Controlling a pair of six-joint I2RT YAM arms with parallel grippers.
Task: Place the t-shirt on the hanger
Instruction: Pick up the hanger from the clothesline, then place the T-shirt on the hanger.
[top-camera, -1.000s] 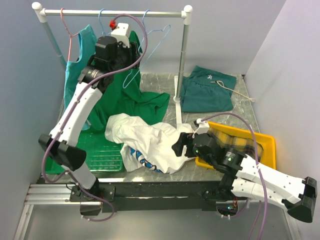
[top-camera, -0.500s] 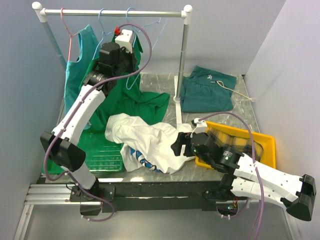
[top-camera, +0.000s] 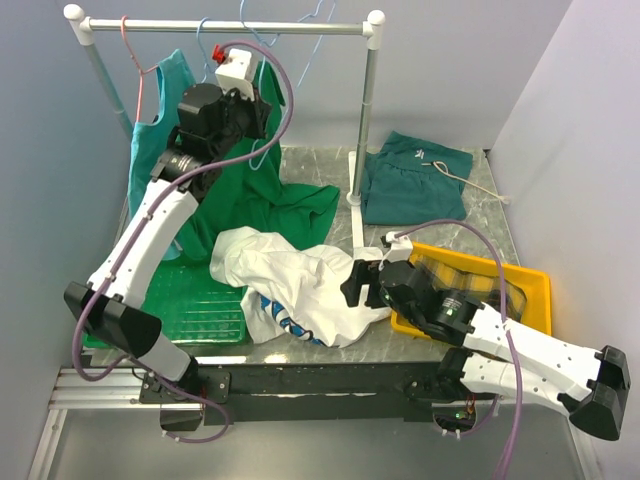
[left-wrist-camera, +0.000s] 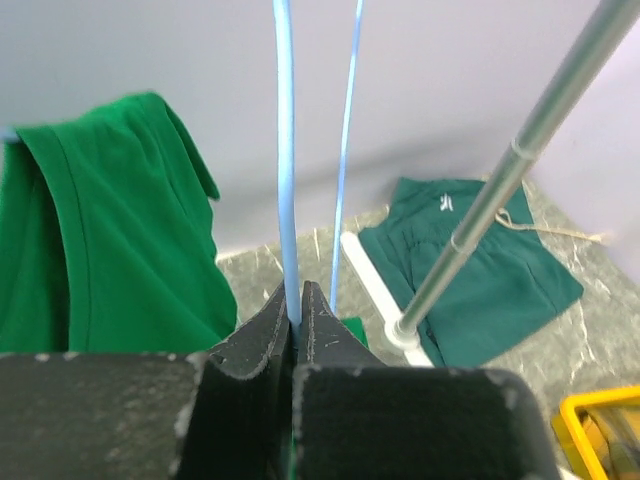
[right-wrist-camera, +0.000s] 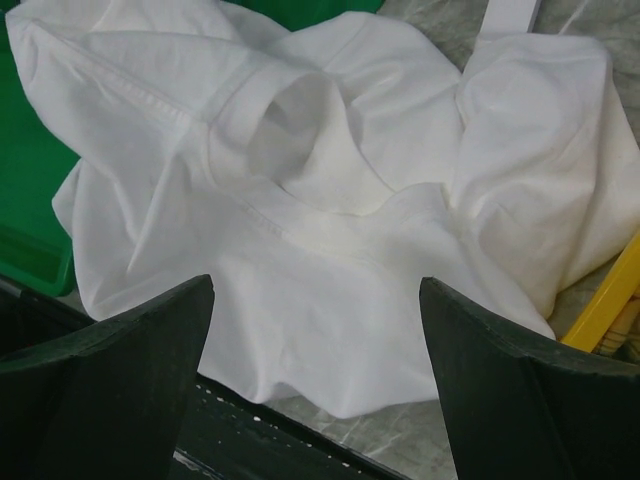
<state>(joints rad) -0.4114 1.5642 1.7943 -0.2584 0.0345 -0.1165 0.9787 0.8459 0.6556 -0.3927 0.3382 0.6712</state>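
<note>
The white t-shirt (top-camera: 300, 285) lies crumpled on the table's front middle, its collar opening showing in the right wrist view (right-wrist-camera: 310, 140). My right gripper (top-camera: 358, 285) hovers open at its near edge, jaws wide (right-wrist-camera: 315, 295) over the fabric and holding nothing. My left gripper (top-camera: 262, 118) is raised by the rack and shut on one wire of the light-blue hanger (top-camera: 300, 70). In the left wrist view the fingertips (left-wrist-camera: 293, 312) pinch that wire (left-wrist-camera: 285, 150), and a second wire of the hanger (left-wrist-camera: 346, 150) runs beside it.
A green shirt (top-camera: 250, 200) hangs from the rack rail (top-camera: 180, 25) beside a teal shirt (top-camera: 150, 120) on a pink hanger. The rack post (top-camera: 365, 110) stands mid-table. Dark green clothing (top-camera: 415, 180) lies back right, a yellow tray (top-camera: 530, 290) front right, a green basket (top-camera: 200, 305) front left.
My left gripper shut on the blue hanger wire. The right gripper edged closer to the t-shirt and opened slightly wider.
</note>
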